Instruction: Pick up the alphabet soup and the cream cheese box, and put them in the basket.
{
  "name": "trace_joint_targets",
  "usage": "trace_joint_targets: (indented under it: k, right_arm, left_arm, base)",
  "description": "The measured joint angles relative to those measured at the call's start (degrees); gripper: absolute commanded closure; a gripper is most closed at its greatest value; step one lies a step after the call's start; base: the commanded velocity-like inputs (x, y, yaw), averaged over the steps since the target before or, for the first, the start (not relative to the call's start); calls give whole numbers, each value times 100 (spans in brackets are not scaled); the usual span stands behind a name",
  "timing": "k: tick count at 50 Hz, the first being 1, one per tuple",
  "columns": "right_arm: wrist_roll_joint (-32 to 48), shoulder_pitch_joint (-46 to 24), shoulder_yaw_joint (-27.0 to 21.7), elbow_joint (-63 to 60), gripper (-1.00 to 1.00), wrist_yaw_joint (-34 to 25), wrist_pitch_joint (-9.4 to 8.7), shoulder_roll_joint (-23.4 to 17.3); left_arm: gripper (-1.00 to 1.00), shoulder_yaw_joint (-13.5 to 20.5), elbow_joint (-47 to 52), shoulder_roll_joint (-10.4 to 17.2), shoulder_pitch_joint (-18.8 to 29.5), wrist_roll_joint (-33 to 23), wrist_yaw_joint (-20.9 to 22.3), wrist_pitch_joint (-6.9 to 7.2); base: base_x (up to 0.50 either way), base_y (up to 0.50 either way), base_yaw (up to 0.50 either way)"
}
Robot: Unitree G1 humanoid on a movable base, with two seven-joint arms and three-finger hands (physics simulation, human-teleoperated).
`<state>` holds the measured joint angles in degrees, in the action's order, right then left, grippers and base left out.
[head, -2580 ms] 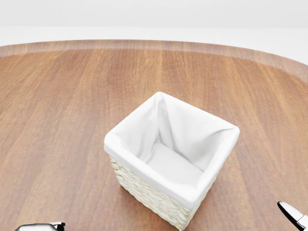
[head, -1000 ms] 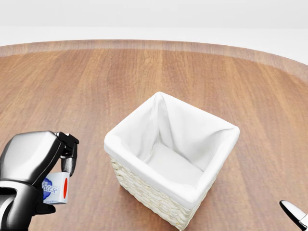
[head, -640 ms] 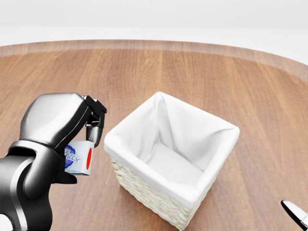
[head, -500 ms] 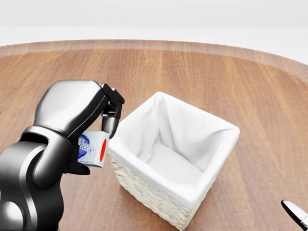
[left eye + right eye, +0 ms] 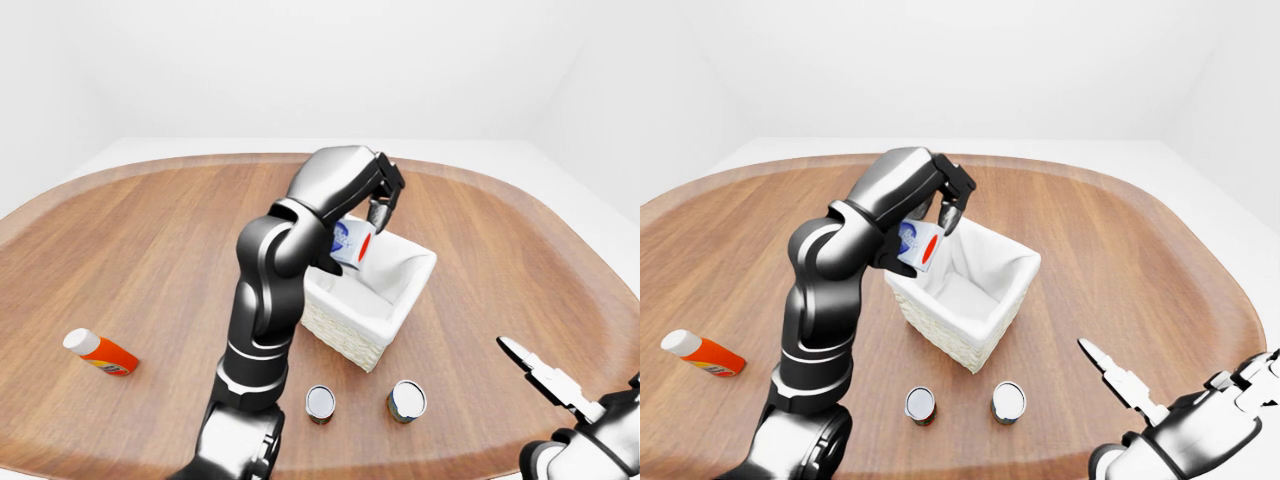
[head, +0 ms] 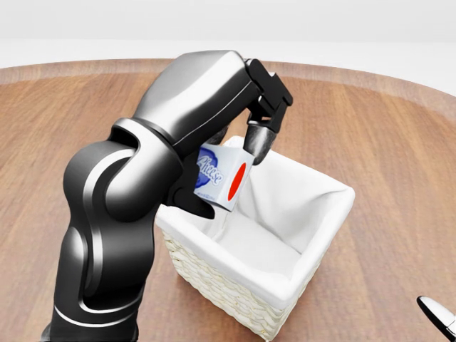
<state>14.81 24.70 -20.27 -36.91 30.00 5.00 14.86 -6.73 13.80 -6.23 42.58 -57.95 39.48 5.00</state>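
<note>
A white-lined wicker basket point(image 6: 313, 267) stands near the middle of a round wooden table point(image 6: 399, 142). The robot's left hand point(image 6: 260, 107) is raised above the basket's upper left corner in the head view, its dark fingers point(image 6: 258, 142) clamped on the cream cheese box point(image 6: 222, 177), a white box with blue lettering and a red oval. The box is tilted and hangs over the basket's rim, just above the white lining, not resting on it. In the left-eye view, two small cans stand on the table just below the basket: one point(image 5: 320, 403) below its left corner and the other point(image 5: 407, 400) below its right corner; which of them is the alphabet soup cannot be told. Well to the left of the basket lies an orange bottle with a white cap point(image 5: 100, 352). The right hand point(image 5: 1125, 385) is low, well to the right of the basket, holding nothing, with a pale finger stretched out straight.
</note>
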Motion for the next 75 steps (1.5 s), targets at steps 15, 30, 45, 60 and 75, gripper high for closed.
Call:
trace_joint_targets:
  k: [15, 30, 45, 60, 75]
  right_arm:
    - [-30, -1, -4, -40, -100, 0, 0, 8]
    - [-50, 2, -2, -33, -100, 0, 0, 11]
    - [-71, 6, 6, -64, -100, 0, 0, 14]
    - [-95, 16, 2, -80, -100, -1, 0, 23]
    - [-130, 8, -15, -70, -100, -16, 0, 22]
  left_arm:
    - [100, -66, -1321, -83, 648, 1353, -624, 0]
    - [100, -74, -3707, -36, 1478, 1270, -1505, 0]
    - [100, -92, -5648, 58, 2302, 498, -2171, 0]
    - [100, -233, -6497, -127, 2366, -478, -2468, 0]
    - [100, -229, -6999, -336, 2436, -864, -2536, 0]
  base:
    - [0, 0, 0]
    - [0, 0, 0]
    - [0, 0, 0]
    - [0, 0, 0]
    - [0, 0, 0]
